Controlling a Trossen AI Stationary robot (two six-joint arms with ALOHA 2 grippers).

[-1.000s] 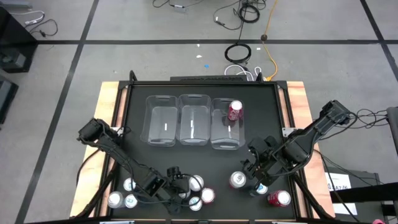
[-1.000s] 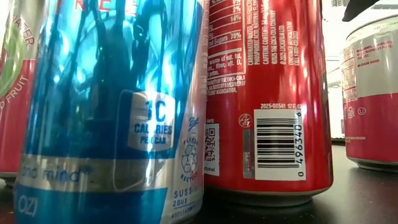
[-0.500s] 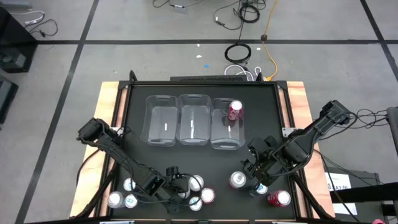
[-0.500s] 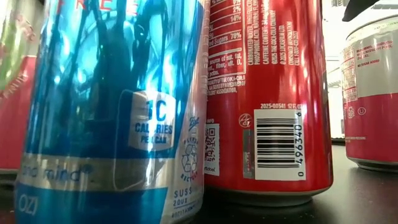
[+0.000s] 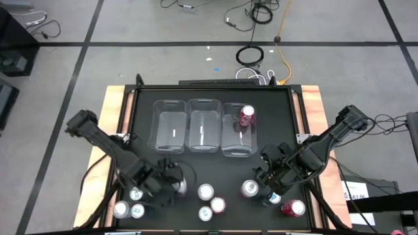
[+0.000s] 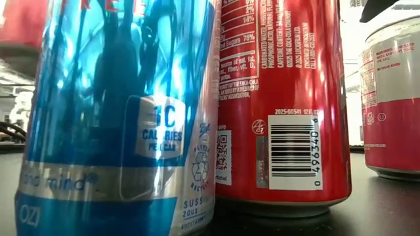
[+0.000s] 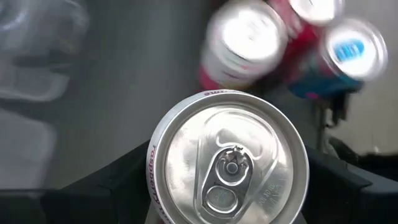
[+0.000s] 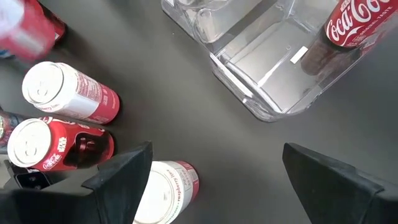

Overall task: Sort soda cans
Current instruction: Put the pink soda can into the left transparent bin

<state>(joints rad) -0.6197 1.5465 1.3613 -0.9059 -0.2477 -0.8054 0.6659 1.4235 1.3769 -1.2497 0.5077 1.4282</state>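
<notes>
- The left gripper (image 5: 171,184) has pulled away from the loose cluster of cans at the near edge of the black table (image 5: 140,108) and now sits nearer the three clear rectangular plastic bins (image 5: 203,125), with its arm swung outward from where it was half a second ago.
- In the left wrist view its fingers (image 7: 124,180) pinch a pinkish-red soda can with a silver pull-tab top (image 7: 229,158), one finger on each side; the other cans show blurred past it, and in the low view a red can that stood at the far left has gone up partly out of sight. I judge the can has just been lifted and is being carried toward the bins.
- Left behind on the table, on the near side of the bins, are silver-topped cans in three groups: three loose cans (image 5: 210,203) below the middle bin, more near the left arm's base and more near the right gripper.
- One red cola can (image 5: 247,116) already stands in the rightmost bin; the other two bins look empty.
- The right gripper (image 8: 211,186) hangs with its fingers spread wide over a white-topped red can (image 8: 163,193), short of the rightmost bin, gripping nothing.
- Most of the sorting is still to do.
</notes>
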